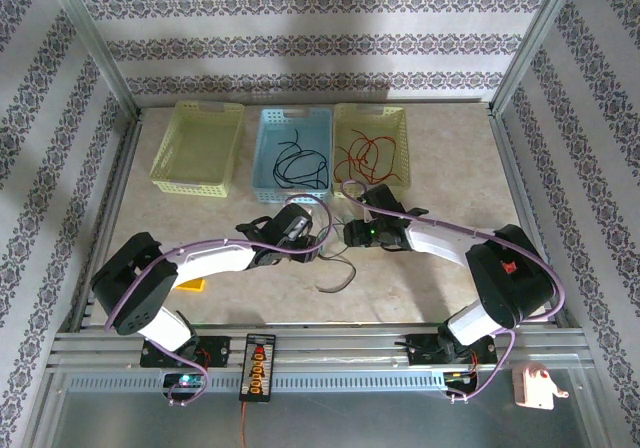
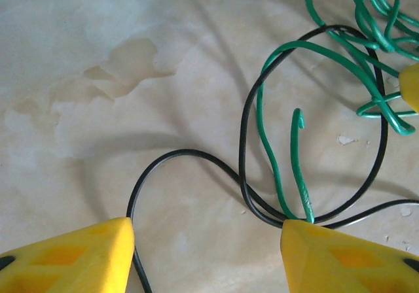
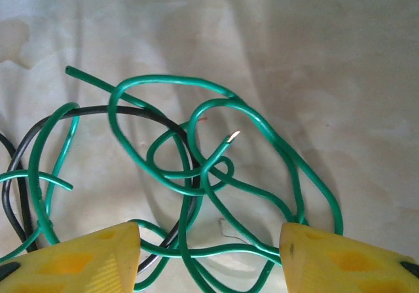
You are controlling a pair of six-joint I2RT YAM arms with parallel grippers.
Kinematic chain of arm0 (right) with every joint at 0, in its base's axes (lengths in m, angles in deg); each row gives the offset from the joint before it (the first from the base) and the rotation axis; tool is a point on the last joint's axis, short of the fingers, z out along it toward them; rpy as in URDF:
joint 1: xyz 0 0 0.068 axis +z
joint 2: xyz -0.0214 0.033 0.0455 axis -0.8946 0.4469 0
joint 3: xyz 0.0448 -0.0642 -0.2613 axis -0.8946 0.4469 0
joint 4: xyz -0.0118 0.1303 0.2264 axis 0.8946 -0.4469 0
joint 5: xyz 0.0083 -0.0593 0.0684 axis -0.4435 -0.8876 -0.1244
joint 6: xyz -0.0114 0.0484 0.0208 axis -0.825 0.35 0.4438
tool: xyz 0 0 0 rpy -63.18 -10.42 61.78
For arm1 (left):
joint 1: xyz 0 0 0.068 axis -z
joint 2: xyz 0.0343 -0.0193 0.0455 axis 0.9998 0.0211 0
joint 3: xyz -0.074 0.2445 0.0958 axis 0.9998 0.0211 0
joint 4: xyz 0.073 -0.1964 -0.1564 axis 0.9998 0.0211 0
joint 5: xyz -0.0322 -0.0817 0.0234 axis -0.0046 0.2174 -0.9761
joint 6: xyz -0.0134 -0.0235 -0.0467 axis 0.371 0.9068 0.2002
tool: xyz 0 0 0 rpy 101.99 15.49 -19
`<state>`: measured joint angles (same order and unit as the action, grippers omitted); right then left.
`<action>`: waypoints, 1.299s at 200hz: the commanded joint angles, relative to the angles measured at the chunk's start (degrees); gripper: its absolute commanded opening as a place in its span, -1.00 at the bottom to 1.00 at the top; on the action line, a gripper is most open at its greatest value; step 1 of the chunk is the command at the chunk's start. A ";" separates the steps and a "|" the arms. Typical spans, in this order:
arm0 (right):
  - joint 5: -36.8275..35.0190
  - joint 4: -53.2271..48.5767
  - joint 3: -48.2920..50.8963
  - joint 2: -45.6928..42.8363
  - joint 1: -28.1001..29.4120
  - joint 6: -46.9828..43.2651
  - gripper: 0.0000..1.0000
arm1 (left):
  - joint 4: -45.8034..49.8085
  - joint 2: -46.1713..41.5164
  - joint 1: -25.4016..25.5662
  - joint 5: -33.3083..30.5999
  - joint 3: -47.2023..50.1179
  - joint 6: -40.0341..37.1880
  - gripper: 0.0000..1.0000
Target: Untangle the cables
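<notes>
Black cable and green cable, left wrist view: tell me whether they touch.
Touching. Left wrist view: the black cable crosses the green cable directly, no gap between them.

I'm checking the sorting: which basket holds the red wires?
The rightmost yellow basket holds the red wires; the blue basket beside it holds black wires.

No legible text, label, brand name, number or sign in any view; a small red mark (image 1: 508,265) on the dark joint housing of the right arm (image 1: 440,240) is too small to read; the black device (image 1: 258,366) at the near rail carries a row of orange-yellow spots, with no characters resolvable.
</notes>
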<state>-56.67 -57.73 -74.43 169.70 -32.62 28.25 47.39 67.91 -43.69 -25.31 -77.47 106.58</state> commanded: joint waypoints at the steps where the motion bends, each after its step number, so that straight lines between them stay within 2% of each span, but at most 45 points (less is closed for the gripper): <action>1: -1.87 -3.13 2.13 -1.08 -0.51 0.79 0.15 | -2.11 2.56 -1.06 1.22 -1.24 1.19 0.15; 36: -1.20 -2.88 2.05 -2.15 -0.51 0.75 0.15 | 2.04 6.52 -1.07 -3.01 -4.71 1.39 0.04; 63: -1.14 -2.90 1.96 -2.93 -0.64 0.66 0.15 | 7.20 8.08 -1.07 -10.31 -6.78 2.95 -0.06; 83: -0.99 -2.88 1.96 -3.19 -0.85 0.63 0.15 | 9.77 7.79 -1.07 -14.27 -6.93 3.87 -0.07; 98: -0.86 -2.84 2.05 -3.28 -0.94 0.65 0.15 | 9.22 7.08 -1.08 -13.86 -5.95 3.12 -0.01; 138: -0.52 -2.53 2.22 -3.56 -1.21 1.16 0.15 | 9.90 8.40 -1.16 -11.32 -5.39 3.26 -0.01; 193: -0.60 -2.47 2.40 -5.60 -1.46 1.70 0.14 | 10.43 13.81 -1.16 -8.46 -6.69 2.61 -0.13; 210: -0.77 -2.45 2.49 -6.69 -1.58 2.03 0.14 | 11.47 15.26 -1.16 -8.40 -7.05 2.53 -0.27; 228: -0.96 -2.25 2.75 -7.89 -1.81 2.40 0.14 | 12.32 16.25 -1.16 -8.72 -7.16 2.70 -0.71; 243: -0.97 -1.89 3.25 -8.80 -2.17 2.82 0.14 | 12.89 16.54 -1.12 -9.44 -7.17 2.86 -0.99; 260: -0.59 -1.48 3.37 -9.06 -2.53 2.80 0.14 | 13.27 15.23 -1.08 -10.81 -7.11 2.99 -1.00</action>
<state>-56.65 -59.28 -72.10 161.79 -34.48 29.95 55.65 80.37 -44.21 -34.77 -86.34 109.45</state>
